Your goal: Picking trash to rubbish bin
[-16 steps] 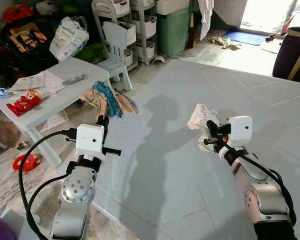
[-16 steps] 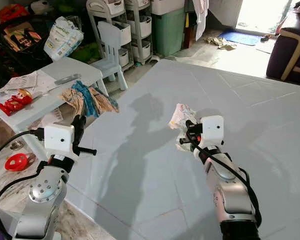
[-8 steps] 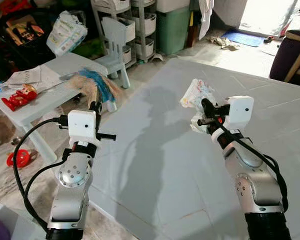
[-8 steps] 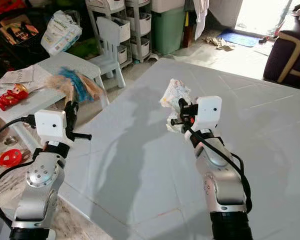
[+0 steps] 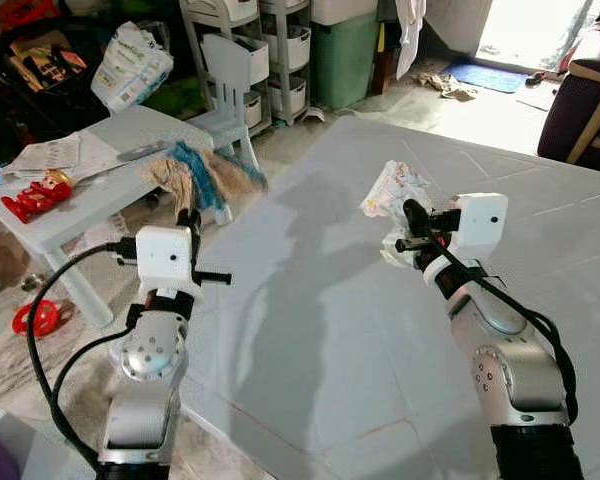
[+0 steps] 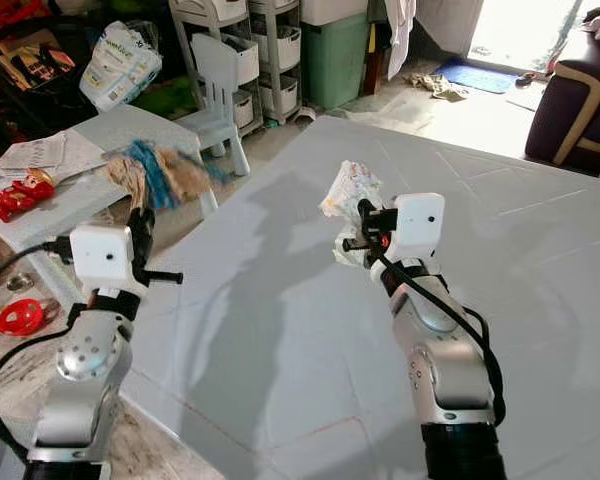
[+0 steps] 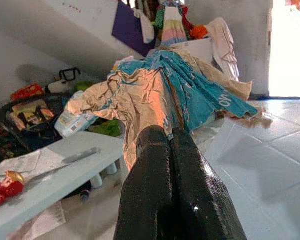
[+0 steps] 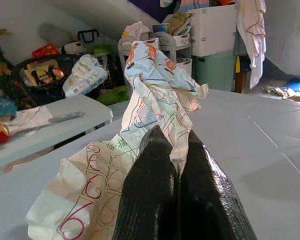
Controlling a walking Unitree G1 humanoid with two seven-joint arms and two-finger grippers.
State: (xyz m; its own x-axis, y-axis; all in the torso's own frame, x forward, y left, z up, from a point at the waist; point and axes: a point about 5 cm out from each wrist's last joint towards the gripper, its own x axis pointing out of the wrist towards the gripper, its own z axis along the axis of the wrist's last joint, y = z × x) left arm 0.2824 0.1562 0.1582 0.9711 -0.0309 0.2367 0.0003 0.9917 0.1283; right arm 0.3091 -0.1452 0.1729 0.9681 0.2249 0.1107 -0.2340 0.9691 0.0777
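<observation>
Two crumpled pieces of trash are held up in the air: the right gripper (image 8: 170,150) is closed on a wrinkled white paper (image 8: 155,95) with red and green drawings, which rises above its fingertips. The left gripper (image 7: 171,137) is clamped on a creased brown and teal wrapper (image 7: 160,85), fanning out above its fingertips, with the white plastic table (image 5: 130,140) beyond.

crumpled paper (image 8: 140,145): white, scribbled with red, green and orange lines and red numerals
wrapper (image 7: 165,95): tan-brown with a teal-blue panel and white lettering
gripper fingers (image 8: 155,200): glossy black
small table (image 5: 100,190): pale grey-white
toy (image 5: 35,195) on small table: red
bin (image 5: 345,55): green
</observation>
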